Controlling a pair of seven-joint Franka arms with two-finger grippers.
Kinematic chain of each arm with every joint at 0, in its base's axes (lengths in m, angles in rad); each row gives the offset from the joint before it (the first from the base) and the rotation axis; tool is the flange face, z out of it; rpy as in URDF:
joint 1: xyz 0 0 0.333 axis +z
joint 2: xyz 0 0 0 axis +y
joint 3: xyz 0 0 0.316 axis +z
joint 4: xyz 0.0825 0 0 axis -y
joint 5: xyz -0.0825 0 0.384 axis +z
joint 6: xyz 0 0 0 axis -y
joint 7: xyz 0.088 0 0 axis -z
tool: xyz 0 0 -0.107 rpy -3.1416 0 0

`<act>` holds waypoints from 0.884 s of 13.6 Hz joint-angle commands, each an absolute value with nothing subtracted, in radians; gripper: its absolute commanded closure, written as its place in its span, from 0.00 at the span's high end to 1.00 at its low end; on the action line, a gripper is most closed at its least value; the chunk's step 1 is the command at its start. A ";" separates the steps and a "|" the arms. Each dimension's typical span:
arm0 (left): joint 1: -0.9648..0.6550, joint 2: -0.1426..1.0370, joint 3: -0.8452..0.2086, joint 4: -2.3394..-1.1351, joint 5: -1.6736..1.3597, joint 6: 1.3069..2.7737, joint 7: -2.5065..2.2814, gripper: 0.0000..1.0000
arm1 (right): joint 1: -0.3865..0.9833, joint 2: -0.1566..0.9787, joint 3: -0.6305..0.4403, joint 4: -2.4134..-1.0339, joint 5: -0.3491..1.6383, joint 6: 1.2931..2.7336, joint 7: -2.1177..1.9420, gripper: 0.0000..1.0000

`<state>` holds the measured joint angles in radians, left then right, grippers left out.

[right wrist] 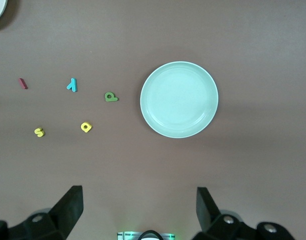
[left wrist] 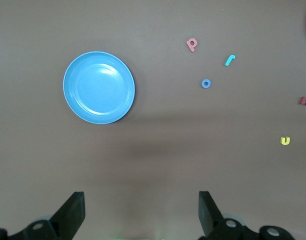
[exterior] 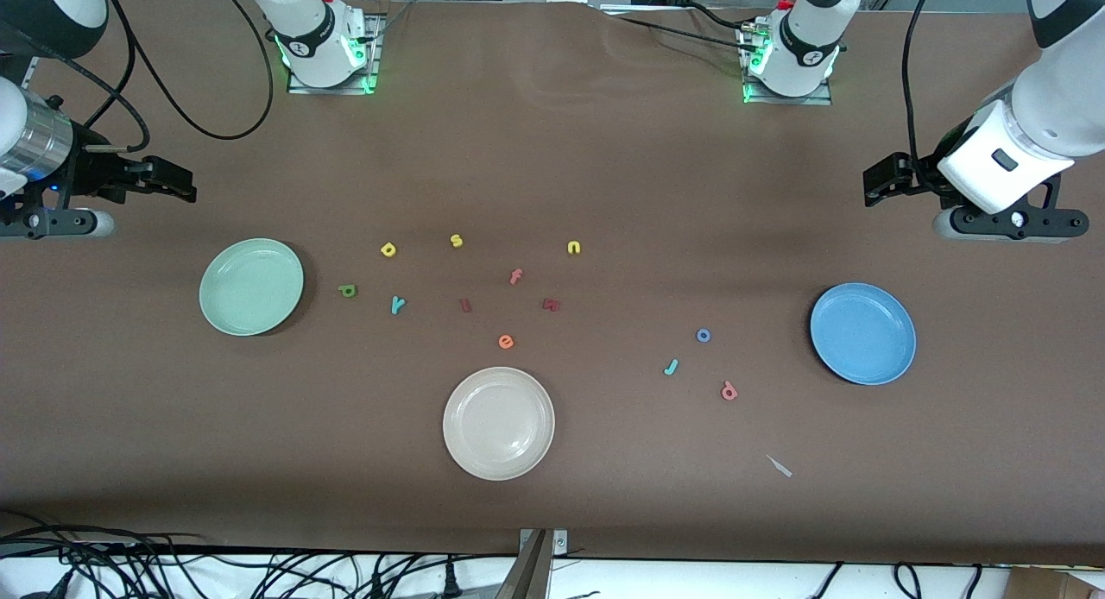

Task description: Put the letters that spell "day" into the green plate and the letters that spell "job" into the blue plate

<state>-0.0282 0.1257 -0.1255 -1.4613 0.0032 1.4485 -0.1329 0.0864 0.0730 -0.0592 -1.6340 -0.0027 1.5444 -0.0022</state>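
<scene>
The pale green plate [exterior: 250, 286] [right wrist: 179, 99] lies toward the right arm's end, empty. Beside it lie the olive d [exterior: 347, 290] [right wrist: 111, 97], yellow a [exterior: 388, 250] [right wrist: 86, 127] and teal y [exterior: 397, 305] [right wrist: 72, 85]. The blue plate [exterior: 862, 333] [left wrist: 99, 87] lies toward the left arm's end, empty, with the blue o [exterior: 704, 335] [left wrist: 206, 83], teal j [exterior: 671, 368] [left wrist: 230, 60] and salmon b [exterior: 729, 392] [left wrist: 191, 44] beside it. My right gripper [exterior: 177, 185] [right wrist: 139, 207] and left gripper [exterior: 876, 185] [left wrist: 141, 210] hover open and empty over bare table at their own ends.
A cream-white plate [exterior: 498, 423] sits nearer the front camera at mid-table. Other letters lie in the middle: yellow s [exterior: 456, 241], yellow n [exterior: 574, 248], pink f [exterior: 515, 276], orange e [exterior: 506, 342] and two dark red ones [exterior: 465, 305] [exterior: 552, 305]. A small pale scrap [exterior: 779, 466] lies near the front edge.
</scene>
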 commanded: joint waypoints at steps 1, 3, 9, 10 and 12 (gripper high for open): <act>-0.025 0.115 -0.124 -1.462 0.006 1.453 -0.117 1.00 | 0.081 0.095 -0.057 -1.626 0.000 1.537 -0.012 1.00; -0.025 0.115 -0.126 -1.462 0.006 1.474 -0.115 1.00 | 0.077 0.110 -0.061 -1.637 0.072 1.557 -0.012 1.00; -0.025 0.117 -0.124 -1.462 0.028 1.485 -0.117 1.00 | 0.092 0.107 -0.028 -1.730 0.080 1.637 0.050 1.00; -0.025 0.117 -0.124 -1.462 0.028 1.485 -0.117 1.00 | 0.092 0.110 -0.011 -1.741 0.080 1.643 0.079 1.00; -0.026 0.118 -0.124 -1.460 0.026 1.485 -0.115 1.00 | 0.103 0.112 0.014 -1.776 0.078 1.681 0.144 1.00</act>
